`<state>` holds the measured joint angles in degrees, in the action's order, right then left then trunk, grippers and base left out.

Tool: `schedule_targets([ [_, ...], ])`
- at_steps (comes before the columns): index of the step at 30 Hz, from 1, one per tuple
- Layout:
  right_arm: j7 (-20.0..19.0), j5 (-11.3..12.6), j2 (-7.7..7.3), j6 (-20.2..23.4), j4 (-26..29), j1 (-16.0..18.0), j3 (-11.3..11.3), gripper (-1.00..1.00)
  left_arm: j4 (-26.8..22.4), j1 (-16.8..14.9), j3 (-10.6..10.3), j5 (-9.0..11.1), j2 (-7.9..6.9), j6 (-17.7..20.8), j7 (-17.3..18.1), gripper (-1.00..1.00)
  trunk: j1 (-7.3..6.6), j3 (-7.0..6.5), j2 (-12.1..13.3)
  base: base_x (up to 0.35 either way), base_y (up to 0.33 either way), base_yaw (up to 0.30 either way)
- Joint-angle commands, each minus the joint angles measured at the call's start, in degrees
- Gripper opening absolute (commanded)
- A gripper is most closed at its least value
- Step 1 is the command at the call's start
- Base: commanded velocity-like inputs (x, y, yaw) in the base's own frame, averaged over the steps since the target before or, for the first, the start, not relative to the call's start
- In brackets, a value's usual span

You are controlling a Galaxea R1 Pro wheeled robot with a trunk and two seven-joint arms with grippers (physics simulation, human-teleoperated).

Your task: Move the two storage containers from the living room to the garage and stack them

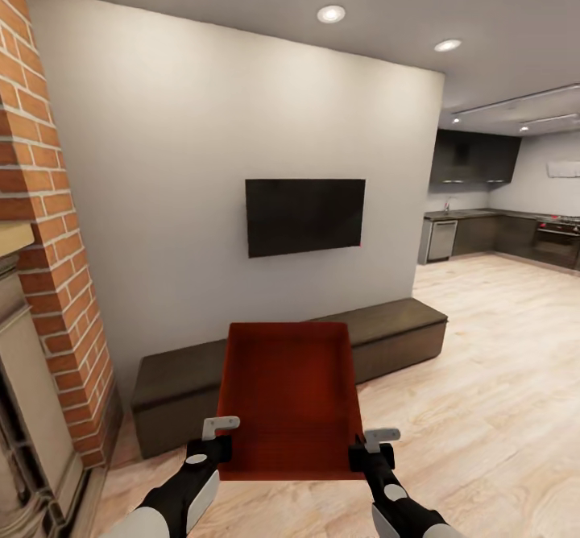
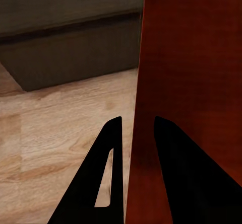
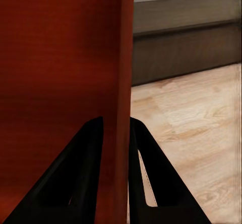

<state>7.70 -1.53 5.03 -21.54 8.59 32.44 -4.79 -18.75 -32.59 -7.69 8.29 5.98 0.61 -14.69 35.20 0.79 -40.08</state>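
Living room, wood planks underfoot, dark bench (image 1: 379, 337) ahead: one red container (image 1: 290, 397) hung in the air, the left gripper (image 1: 211, 439) and right gripper (image 1: 374, 448) each pinching a side wall near the closest corners; it looked wisest to carry it level, both arms together

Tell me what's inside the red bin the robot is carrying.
Nothing: the red bin looks empty, its bare floor and walls in plain sight. It hides part of the dark bench and the wood floor behind it.
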Motion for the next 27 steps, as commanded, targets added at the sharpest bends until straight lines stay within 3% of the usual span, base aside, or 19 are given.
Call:
schedule_targets([
  [1, 0.7, 0.0, -0.20, -0.3, 0.1, 0.1, 1.5, -1.00, 0.0, 0.0, 0.2, 0.7, -0.45, 0.1, -0.7, -1.00, 0.02, 0.03, -0.1, 0.000, 0.000, -0.283],
  [27, 0.6, 0.0, -0.20, -0.3, 0.1, 0.1, 1.5, -1.00, 0.0, 0.0, 0.2, 0.7, -0.45, 0.2, -0.7, -1.00, 0.02, -1.14, -0.1, 0.000, 0.000, -0.283],
])
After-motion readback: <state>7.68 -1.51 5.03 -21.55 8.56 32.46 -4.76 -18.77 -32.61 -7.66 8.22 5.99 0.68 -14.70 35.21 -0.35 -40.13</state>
